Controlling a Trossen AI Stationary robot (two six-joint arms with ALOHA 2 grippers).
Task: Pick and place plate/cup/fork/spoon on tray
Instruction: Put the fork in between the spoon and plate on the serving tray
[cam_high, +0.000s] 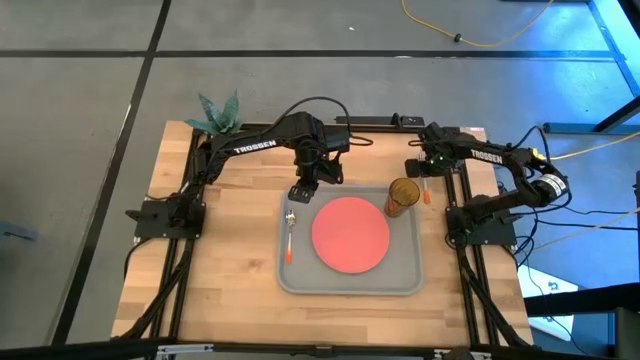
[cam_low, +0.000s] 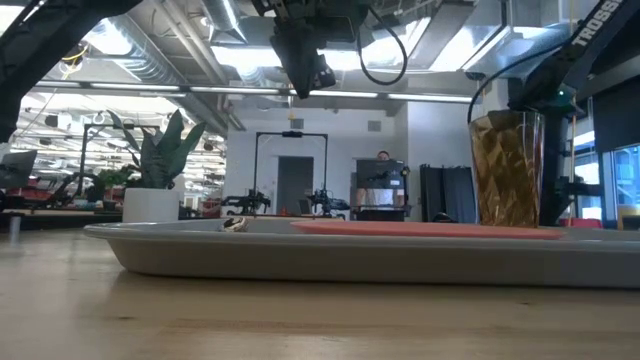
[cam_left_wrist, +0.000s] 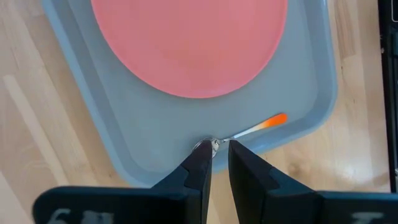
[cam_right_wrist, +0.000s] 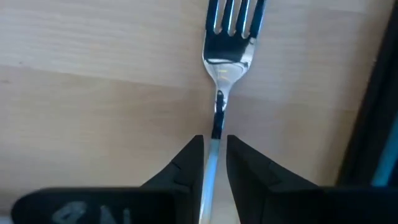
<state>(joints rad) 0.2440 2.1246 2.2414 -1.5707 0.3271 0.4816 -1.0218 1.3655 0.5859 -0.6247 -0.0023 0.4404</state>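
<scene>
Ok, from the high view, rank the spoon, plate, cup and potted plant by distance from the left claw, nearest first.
1. The spoon, on the tray's left edge just below the left claw.
2. The plate, at the tray's centre.
3. The cup on the tray's far right corner and the potted plant at the table's back left: too close to call.

The right end effector (cam_right_wrist: 214, 155) is at the fork (cam_right_wrist: 227, 43) on the wooden table (cam_right_wrist: 93, 81).

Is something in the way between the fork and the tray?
Yes, the cup. The right gripper is at the fork on the bare table beside the tray, and the cup stands at that near edge, so the fork must go around or over it.
</scene>
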